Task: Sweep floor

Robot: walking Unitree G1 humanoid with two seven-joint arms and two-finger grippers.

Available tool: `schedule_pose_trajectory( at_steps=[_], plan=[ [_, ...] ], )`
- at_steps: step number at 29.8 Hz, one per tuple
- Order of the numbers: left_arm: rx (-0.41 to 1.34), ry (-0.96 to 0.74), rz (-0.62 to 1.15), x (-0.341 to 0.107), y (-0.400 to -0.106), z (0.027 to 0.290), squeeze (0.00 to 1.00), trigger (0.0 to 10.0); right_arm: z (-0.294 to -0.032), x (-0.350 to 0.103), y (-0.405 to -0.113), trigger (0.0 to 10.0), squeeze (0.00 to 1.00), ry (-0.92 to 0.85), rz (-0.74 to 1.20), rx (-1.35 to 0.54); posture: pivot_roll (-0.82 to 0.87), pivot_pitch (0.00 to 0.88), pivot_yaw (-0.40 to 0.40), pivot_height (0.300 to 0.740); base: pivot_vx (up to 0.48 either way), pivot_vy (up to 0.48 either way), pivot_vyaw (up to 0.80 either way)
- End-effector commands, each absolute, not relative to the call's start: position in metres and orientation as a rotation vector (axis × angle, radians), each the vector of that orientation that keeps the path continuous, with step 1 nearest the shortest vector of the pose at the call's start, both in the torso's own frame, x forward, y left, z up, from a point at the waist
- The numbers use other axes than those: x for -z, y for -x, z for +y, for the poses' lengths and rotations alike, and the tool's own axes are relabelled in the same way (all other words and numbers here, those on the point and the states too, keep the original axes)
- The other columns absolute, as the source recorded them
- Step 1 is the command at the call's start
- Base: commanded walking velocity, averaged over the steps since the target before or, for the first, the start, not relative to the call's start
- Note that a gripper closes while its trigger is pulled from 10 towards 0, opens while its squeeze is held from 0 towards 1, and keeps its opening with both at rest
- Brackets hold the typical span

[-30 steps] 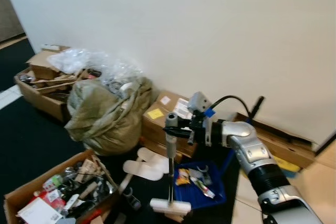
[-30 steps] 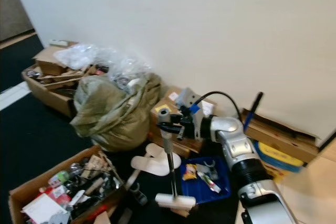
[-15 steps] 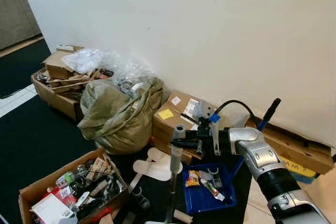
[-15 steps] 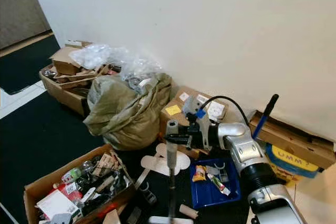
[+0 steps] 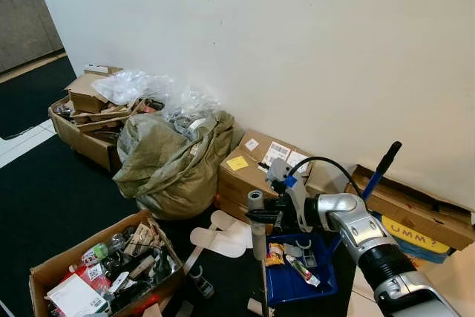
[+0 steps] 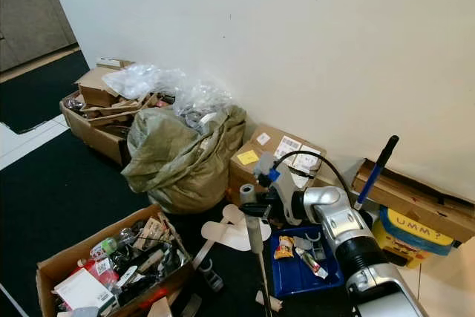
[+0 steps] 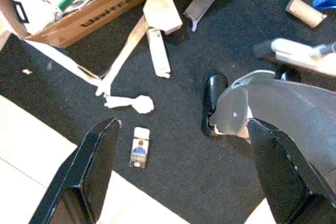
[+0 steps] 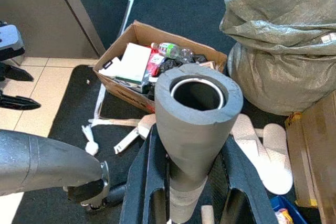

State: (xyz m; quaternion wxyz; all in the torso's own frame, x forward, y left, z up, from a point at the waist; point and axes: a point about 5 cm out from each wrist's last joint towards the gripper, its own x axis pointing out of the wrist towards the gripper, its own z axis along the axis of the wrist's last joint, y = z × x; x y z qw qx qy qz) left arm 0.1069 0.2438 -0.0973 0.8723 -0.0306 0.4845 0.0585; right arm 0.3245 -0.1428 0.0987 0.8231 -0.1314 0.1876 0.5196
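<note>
Black carpet (image 5: 44, 191), white wall (image 5: 297, 57), cluttered boxes (image 5: 104, 272)

Matt grey foam-like broom handle (image 8: 194, 124), coarse woven sack (image 5: 167, 165), matt cardboard boxes (image 5: 256, 172), glossy blue plastic tray (image 5: 297, 283).

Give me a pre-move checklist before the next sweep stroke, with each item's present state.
1. Right gripper clamped on the broom handle: ok.
2. Handle roughly upright: ok.
3. Broom head touching the floor: cannot tell.
4. Left gripper open, holding nothing: ok.
5. Stroke path free: not ok; white slippers and the blue tray lie close to the handle.
6. Litter left to sweep: ok; a small card and paper scraps lie on the dark carpet.
</note>
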Motion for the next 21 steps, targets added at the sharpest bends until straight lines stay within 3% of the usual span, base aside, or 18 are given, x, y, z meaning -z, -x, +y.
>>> schedule_pose_trajectory(
  at_steps=[1,5,21],
  plan=[
    [-0.129,0.058,1.026,0.097,-0.102,0.249,0.0,10.0,-0.144,-0.097,-0.324,10.0,0.0,0.298,0.371,-1.087,-0.05,0.089,-0.005,0.74,0.0,0.0,0.0],
    [-0.125,0.047,1.039,0.098,-0.096,0.252,0.0,10.0,-0.139,-0.1,-0.327,10.0,0.0,0.289,0.241,-1.041,-0.04,0.108,0.005,0.74,0.0,0.0,0.0],
    [-0.119,0.023,1.046,0.097,-0.092,0.257,0.0,10.0,-0.128,-0.1,-0.335,10.0,0.0,0.313,0.123,-0.879,-0.02,0.13,0.024,0.74,0.0,0.0,0.0]
  ],
)
